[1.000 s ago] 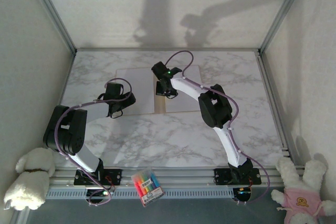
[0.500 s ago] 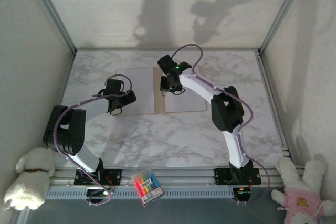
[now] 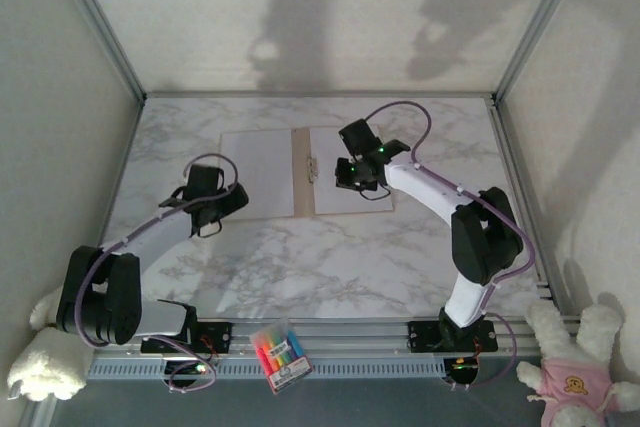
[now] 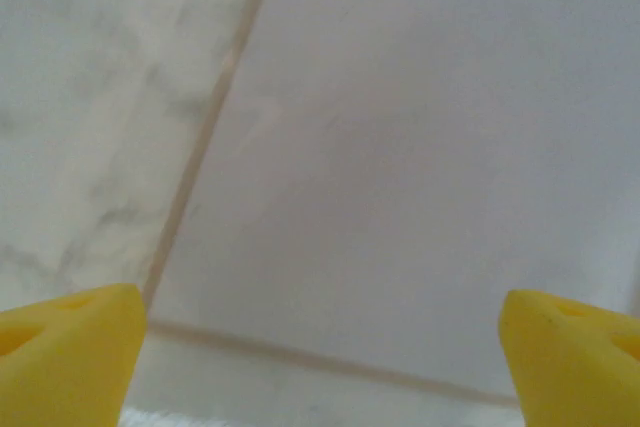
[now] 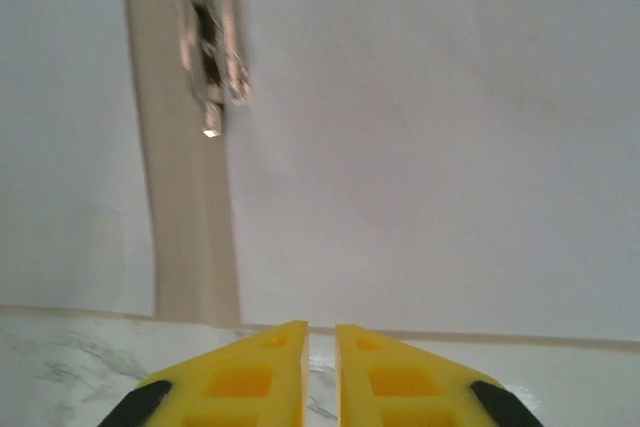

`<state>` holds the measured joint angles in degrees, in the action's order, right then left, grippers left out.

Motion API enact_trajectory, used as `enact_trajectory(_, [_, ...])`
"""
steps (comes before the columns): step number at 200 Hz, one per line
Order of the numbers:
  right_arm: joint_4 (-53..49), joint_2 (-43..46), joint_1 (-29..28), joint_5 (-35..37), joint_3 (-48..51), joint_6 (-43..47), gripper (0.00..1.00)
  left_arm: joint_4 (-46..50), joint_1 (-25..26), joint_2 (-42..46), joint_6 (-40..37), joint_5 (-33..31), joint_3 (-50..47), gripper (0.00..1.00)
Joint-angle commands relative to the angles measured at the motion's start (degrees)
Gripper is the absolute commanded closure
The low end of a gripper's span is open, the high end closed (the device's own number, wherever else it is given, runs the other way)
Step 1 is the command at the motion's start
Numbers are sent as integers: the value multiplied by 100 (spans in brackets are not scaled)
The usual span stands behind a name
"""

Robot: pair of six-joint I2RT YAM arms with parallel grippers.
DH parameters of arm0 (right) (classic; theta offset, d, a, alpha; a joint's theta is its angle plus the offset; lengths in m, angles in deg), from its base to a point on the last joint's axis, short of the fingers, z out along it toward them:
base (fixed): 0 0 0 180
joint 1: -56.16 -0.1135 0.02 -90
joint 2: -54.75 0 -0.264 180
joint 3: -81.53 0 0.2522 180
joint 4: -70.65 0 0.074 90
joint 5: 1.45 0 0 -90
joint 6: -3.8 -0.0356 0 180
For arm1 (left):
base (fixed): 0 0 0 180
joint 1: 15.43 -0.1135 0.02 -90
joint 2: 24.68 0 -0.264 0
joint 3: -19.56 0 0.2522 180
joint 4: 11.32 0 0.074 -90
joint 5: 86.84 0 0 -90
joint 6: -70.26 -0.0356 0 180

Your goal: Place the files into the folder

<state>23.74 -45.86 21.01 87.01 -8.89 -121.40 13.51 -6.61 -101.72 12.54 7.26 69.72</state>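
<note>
Lengthwise near-to-far, crease of open folder (image 3: 303,183); left hand (image 4: 320,347) spread, right hand (image 5: 321,342) nearly closed.

The top camera hangs high over the near edge of the table (image 3: 300,257) and looks down and forward, far enough to hold the whole tabletop. The left wrist camera sits very close over the left sheet (image 4: 420,167), near its corner, looking past the left gripper (image 4: 320,372). The right wrist camera, equally close, looks past the right gripper (image 5: 320,367) at the folder (image 5: 180,197) spine and its clip (image 5: 212,47). All three views share the open folder with its sheets.
</note>
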Motion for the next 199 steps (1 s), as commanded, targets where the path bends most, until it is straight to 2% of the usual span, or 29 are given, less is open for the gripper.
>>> enact_trajectory(1, [420,279,85,-314,359,-29,85,-56,-95,193,291,70,-394,13])
enact_trajectory(40, [686,361,94,-452,851,-90,84,-424,-223,442,376,245,-738,26])
enact_trajectory(86, [781,397,95,-482,1048,-149,84,-906,-509,300,354,636,-928,39])
enact_trajectory(124, [752,448,100,-448,1066,-139,83,-1320,-726,151,368,1044,-1099,46])
enact_trajectory(158, [774,432,102,-453,1109,-162,83,-1642,-874,76,350,1304,-1216,47])
enact_trajectory(199, [801,501,105,-488,1184,-190,83,-2306,-1112,-69,346,1851,-1397,54])
